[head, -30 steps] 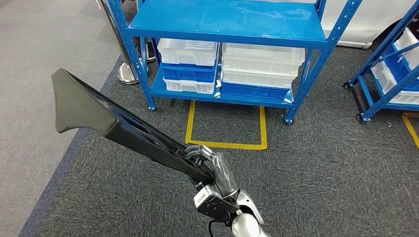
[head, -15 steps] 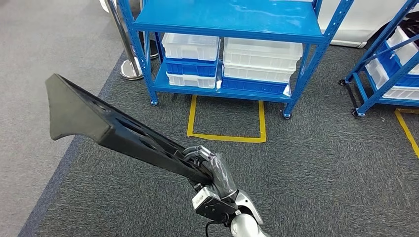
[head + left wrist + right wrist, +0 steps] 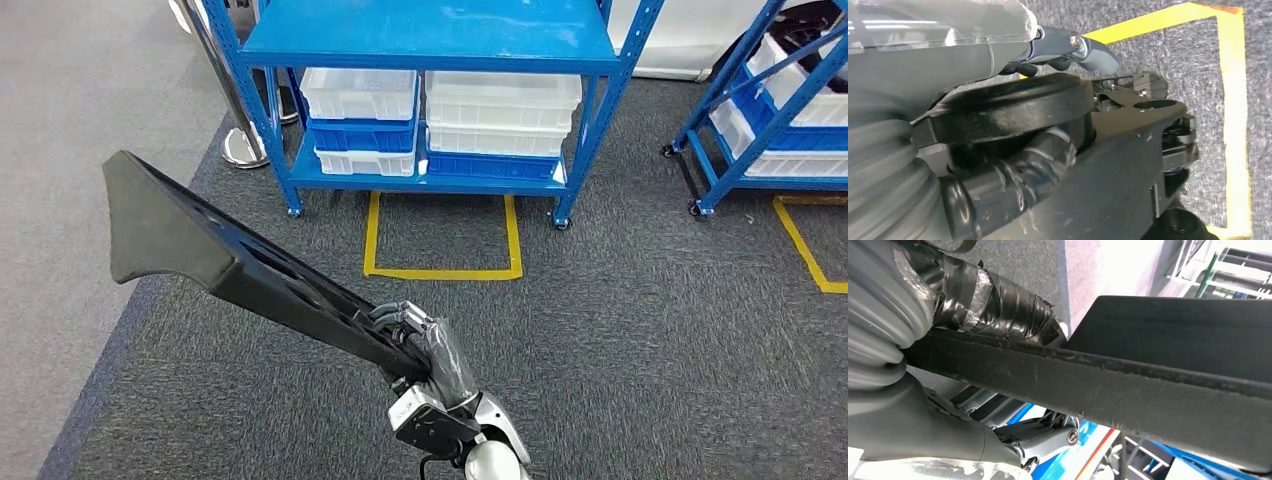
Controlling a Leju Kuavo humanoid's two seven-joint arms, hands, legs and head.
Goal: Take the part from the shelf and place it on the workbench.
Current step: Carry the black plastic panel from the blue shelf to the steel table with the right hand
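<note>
A long black part [image 3: 230, 265] with a wide flared end juts up and to the left over the carpet. My right hand [image 3: 432, 348] grips its narrow end at the bottom centre of the head view. In the right wrist view the taped fingers [image 3: 998, 300] wrap over the edge of the part [image 3: 1148, 390]. My left hand [image 3: 973, 95] is open close to the narrow end of the part [image 3: 1118, 165], above the yellow floor tape.
A blue shelf rack [image 3: 430, 45] with white and blue bins [image 3: 500, 120] stands ahead. A second blue rack [image 3: 770, 100] is at the right. A yellow tape square [image 3: 440, 270] marks the carpet. Steel post bases [image 3: 240, 150] stand left of the rack.
The whole picture has shifted, so the camera has moved: the racks now sit further left. The part stays in the same grip.
</note>
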